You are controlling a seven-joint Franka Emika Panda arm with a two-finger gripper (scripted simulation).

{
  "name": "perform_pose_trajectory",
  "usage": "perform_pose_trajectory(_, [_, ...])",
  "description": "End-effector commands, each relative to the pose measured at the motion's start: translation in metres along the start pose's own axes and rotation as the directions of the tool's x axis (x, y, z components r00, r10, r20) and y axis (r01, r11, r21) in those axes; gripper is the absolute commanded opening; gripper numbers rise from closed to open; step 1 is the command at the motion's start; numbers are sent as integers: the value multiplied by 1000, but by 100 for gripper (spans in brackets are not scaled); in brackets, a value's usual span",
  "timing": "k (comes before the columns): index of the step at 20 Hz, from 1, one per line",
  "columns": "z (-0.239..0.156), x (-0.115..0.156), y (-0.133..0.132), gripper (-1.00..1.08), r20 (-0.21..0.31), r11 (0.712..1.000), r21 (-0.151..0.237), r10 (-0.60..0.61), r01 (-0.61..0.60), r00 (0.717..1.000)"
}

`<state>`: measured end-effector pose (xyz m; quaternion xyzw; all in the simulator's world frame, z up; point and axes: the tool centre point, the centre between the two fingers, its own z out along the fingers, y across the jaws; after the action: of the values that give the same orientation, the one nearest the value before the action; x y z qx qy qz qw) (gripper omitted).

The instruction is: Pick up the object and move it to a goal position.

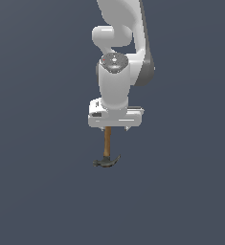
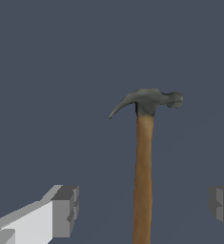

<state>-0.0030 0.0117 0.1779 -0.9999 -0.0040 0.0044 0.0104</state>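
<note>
White Franka arm's gripper [image 1: 115, 128] points straight down over plain dark grey-blue floor [image 1: 37, 191]. Small claw hammer with light-brown wooden handle and dark grey metal head [image 1: 106, 152] directly under gripper, handle running up toward jaws, head at far end.

Wrist view: hammer [image 2: 143, 167] lies between two grey fingertip pads [image 2: 66, 209], gap visible on both sides of handle, pads not touching it. Claw stands wide, holding nothing. Curved claw tip and striking face point to opposite sides. Whether head rests on floor: cannot tell.
</note>
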Motion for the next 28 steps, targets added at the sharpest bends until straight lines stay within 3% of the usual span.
perform_pose_trajectory(1, [0,0,0,100,0,1000,0,0,0,1000])
perform_pose_trajectory(16, [7,-8,4,100,15,999,4,39,-39,999])
perform_pose_trajectory(28, [64,-28,11,100,2,994,-7,110,-110,994])
